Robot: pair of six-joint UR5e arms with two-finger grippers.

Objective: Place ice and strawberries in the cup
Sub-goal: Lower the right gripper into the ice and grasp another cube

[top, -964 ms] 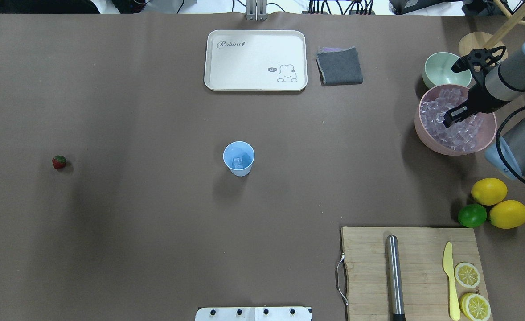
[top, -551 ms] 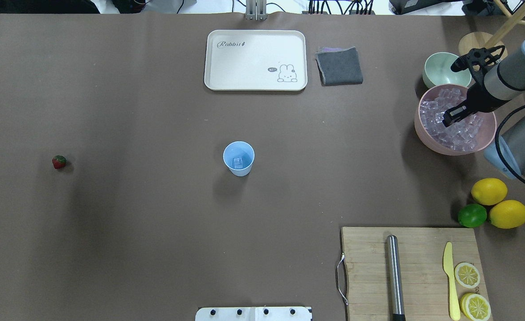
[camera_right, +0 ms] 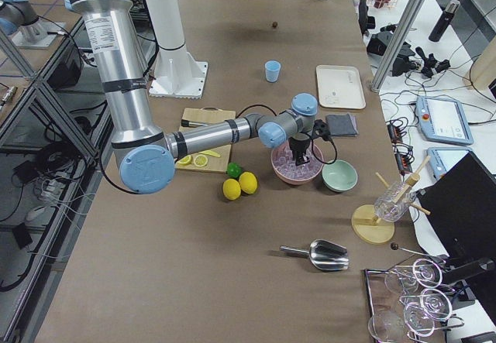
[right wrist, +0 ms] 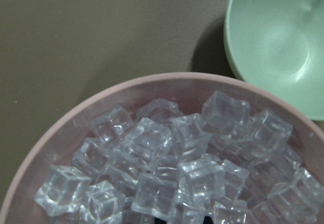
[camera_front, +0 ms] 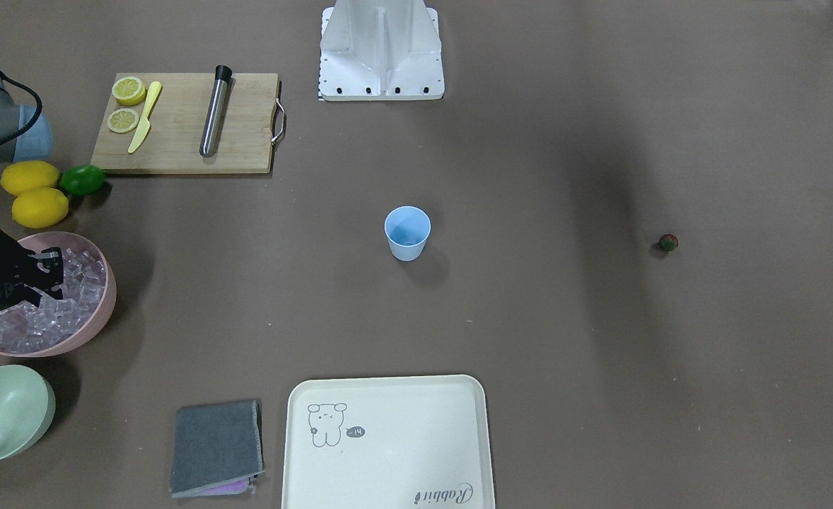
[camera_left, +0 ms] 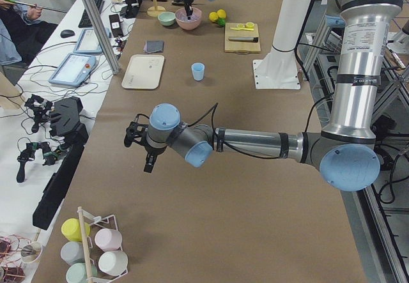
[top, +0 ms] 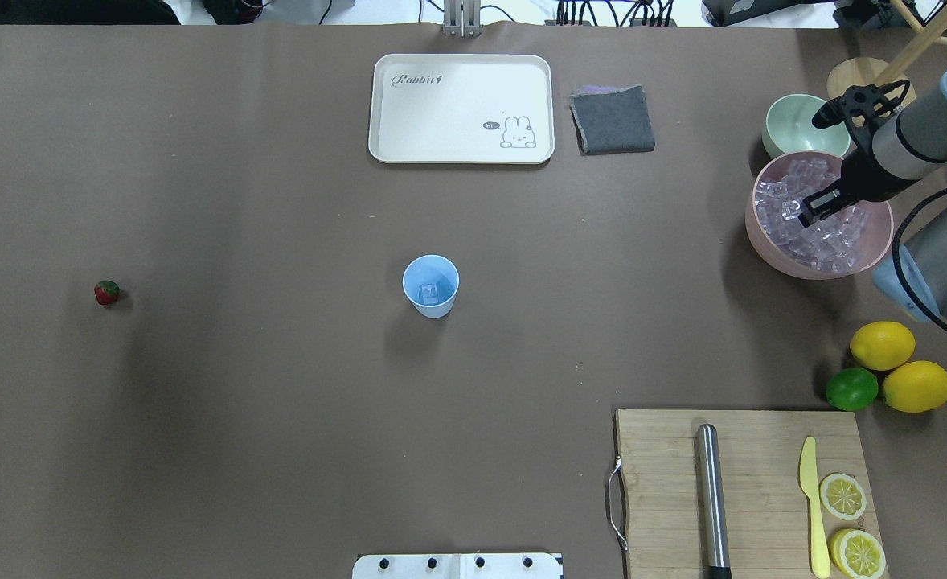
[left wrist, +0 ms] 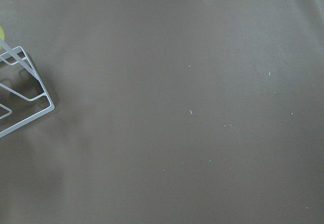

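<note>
right gripper [top: 809,214] low over ice [top: 787,229] in pink bowl [top: 753,240], grip cannot tell | left gripper [camera_left: 148,163] aloft, fingers cannot tell | cup [top: 431,285] central, one cube inside | strawberry [top: 106,292] well apart | green bowl [top: 795,121] just beside pink bowl; lemons [top: 882,344], lime [top: 851,388] near

Brown-covered table [top: 280,442], cluttered white bench [camera_left: 13,190] alongside

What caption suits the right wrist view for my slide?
Ice cubes piled in a pink bowl, a green bowl beside it.
</note>
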